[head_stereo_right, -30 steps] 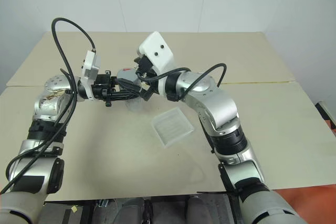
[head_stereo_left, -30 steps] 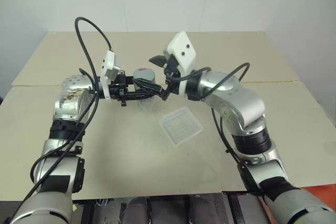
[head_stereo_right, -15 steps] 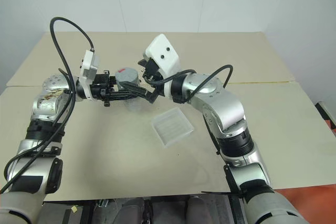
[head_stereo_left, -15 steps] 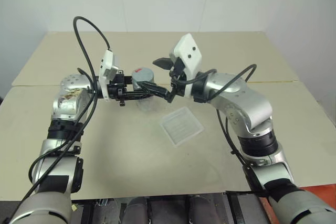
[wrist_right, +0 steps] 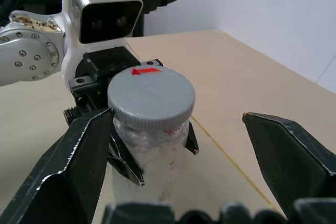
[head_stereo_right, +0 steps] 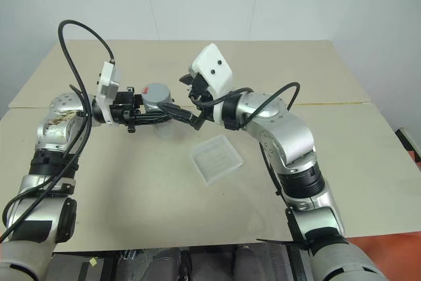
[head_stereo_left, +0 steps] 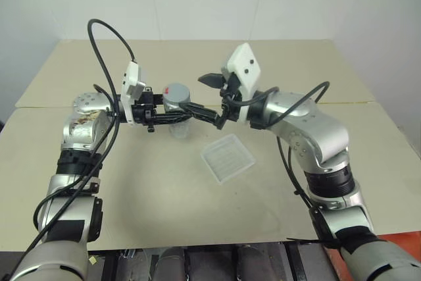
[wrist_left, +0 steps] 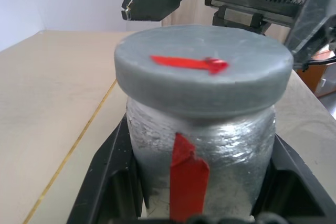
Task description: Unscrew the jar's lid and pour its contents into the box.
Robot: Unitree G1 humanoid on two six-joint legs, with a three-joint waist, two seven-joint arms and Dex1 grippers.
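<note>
**Operator:** Where is the jar, and what has hold of it?

**Observer:** You have the jar [head_stereo_left: 179,118] clamped in your left gripper [head_stereo_left: 186,115], held upright in the air above the table [head_stereo_left: 131,182]. From the left wrist camera you can see a black finger [wrist_left: 107,182] pressed against each side of the clear body, just under the lid [wrist_left: 203,66]. The lid is on the jar, grey and round, with a red arrow-shaped mark on top and a red strip running down the glass below it.

**Operator:** And my right side?

**Observer:** Your right gripper [head_stereo_left: 214,99] stands wide apart and holds nothing. It reaches in level from the right, facing the jar. In the right wrist camera you see one finger [wrist_right: 73,166] close beside the jar on one side and the other finger [wrist_right: 289,156] well away on the far side; the lid [wrist_right: 151,97] sits between them. I can't tell whether the near finger touches the glass.

**Operator:** Where is the box?

**Observer:** Your box [head_stereo_left: 227,157] lies flat on the table, below and to the right of the jar, under your right forearm. It is a shallow clear tray with a ribbed bottom, turned cornerwise to you. Nothing is visible lying in it.

**Operator:** Can you see the contents?

**Observer:** Not plainly. The jar's body looks frosted and pale in both wrist cameras, so you can't make out what is inside.
</note>
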